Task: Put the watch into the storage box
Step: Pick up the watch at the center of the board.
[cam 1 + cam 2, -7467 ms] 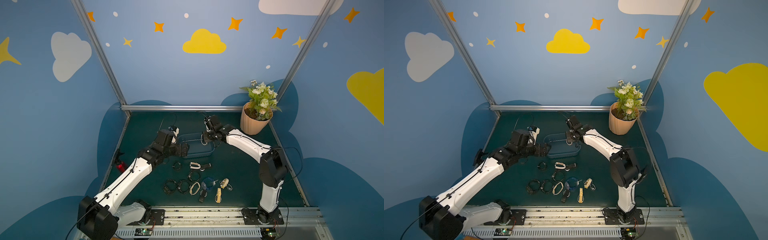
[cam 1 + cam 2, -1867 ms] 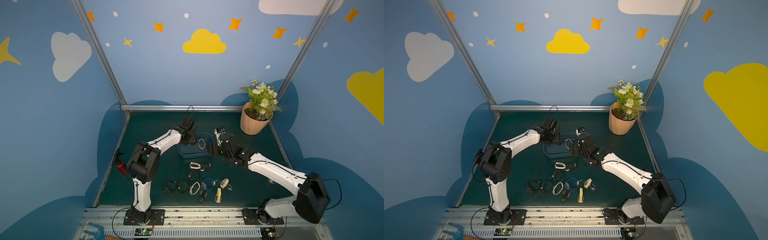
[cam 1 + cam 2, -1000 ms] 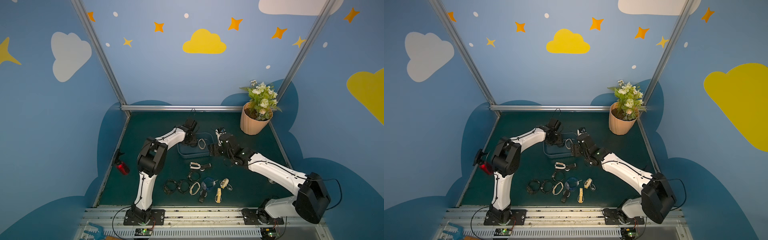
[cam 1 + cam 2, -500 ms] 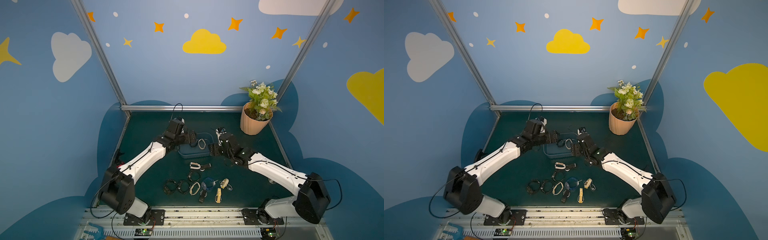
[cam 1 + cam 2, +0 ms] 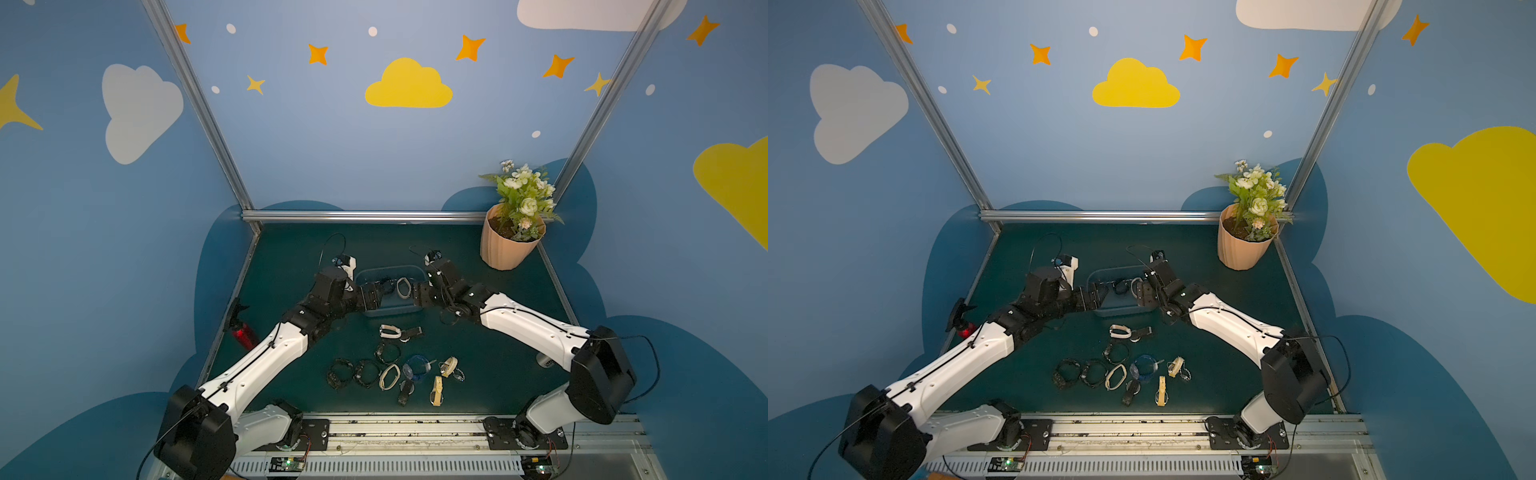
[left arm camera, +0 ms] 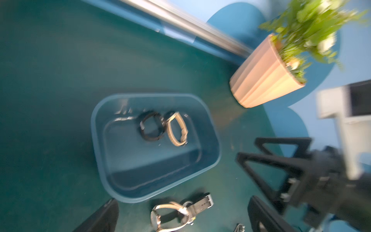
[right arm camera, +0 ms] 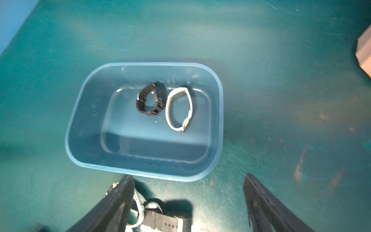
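Storage box (image 5: 392,309): mid-tabletop, nearer the back edge. Contents: black watch (image 7: 151,99) and pale-strap watch (image 7: 178,109), side by side on its floor, clear of both hands. Left hand (image 5: 376,294): at the box's left end, spread wide, empty, the black watch just beyond its tips. Right hand (image 5: 415,293): at the box's right end, spread wide, empty. Loose watches (image 5: 388,376): toward the front edge.

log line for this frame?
left gripper: open, empty | right gripper: open, empty | storage box: black watch, beige watch inside | loose watches: on mat
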Controlling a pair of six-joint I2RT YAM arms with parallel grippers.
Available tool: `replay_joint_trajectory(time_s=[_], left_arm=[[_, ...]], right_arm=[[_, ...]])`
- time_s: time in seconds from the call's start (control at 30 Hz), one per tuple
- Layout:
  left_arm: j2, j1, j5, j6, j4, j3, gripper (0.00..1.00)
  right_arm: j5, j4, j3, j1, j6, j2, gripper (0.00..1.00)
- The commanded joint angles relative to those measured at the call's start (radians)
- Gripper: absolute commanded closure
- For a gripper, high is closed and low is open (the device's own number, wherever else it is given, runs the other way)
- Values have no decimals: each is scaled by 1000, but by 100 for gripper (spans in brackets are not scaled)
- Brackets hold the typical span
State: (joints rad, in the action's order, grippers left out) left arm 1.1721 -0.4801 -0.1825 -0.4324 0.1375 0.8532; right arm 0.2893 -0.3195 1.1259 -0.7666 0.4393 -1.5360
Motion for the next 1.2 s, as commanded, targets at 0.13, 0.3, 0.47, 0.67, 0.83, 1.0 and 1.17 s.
replay_joint_trajectory(time_s=[0.13,0.3,0.47,0.67,0.83,1.0,1.17], left_arm=[[-51,-3,-78,165,171,164,0],[-79,-3,-93,201,158,101,0],[-58,-30,-133,199,175,91,0],[-60,-34,-81,206,168,82,0],[-49,-32,-82,210,184,95,0],[-49,-32,-85,208,185,99,0],[-52,-34,-79,211,186,95,0]], right_arm=[[5,-190,-104,-1,103,120,15],[-64,-309,-187,-8,173,224,16],[-88,-404,-261,-55,274,286,21],[-153,-407,-356,-102,401,324,29],[-155,-417,-361,-142,451,308,34],[-171,-392,-373,-163,485,293,42],[-176,-367,-387,-169,506,274,49]])
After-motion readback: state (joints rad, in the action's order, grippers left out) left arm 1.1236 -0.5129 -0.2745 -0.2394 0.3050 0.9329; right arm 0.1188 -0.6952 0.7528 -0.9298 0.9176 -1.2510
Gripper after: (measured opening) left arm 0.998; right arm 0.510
